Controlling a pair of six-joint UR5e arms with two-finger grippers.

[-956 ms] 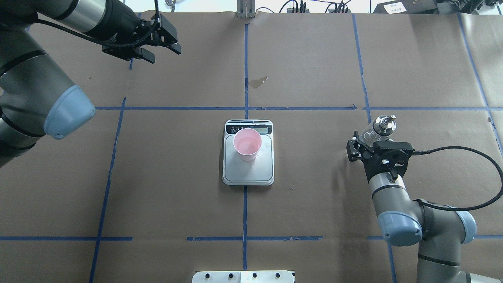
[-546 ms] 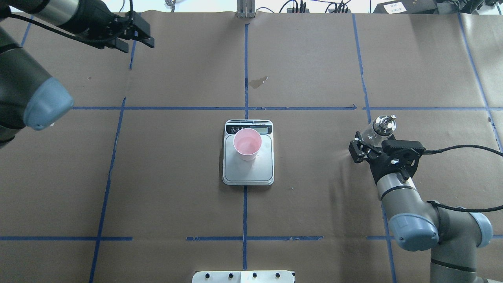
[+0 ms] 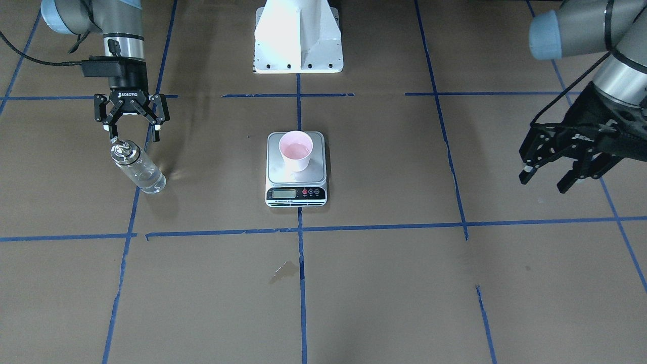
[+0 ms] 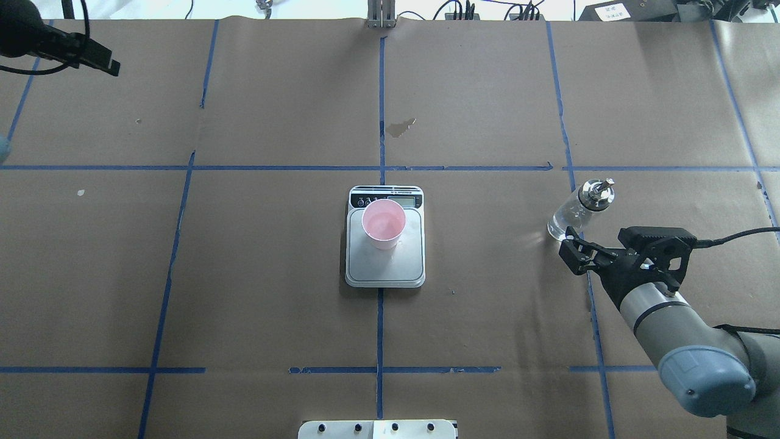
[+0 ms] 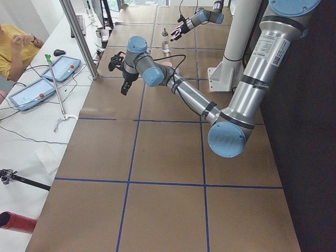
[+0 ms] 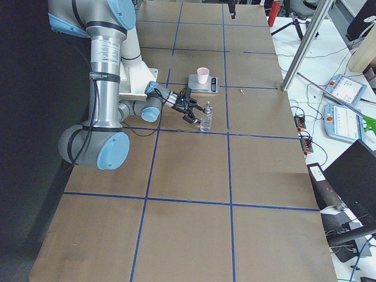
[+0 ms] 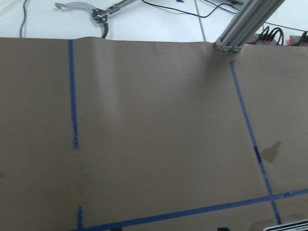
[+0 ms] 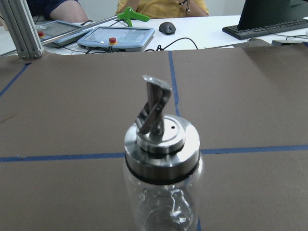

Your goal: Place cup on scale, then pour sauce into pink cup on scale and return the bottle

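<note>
Brown table, bottle upright, axis vertical, spout topmost.

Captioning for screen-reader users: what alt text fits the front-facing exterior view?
A pink cup stands on a kitchen scale at the centre of the table. At the view's left, the open right gripper hangs just behind an upright glass bottle, not touching it; the open left gripper hovers at the right edge.

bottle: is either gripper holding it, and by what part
Nothing is held. The right gripper is open beside the bottle; the left gripper is open and empty.
</note>
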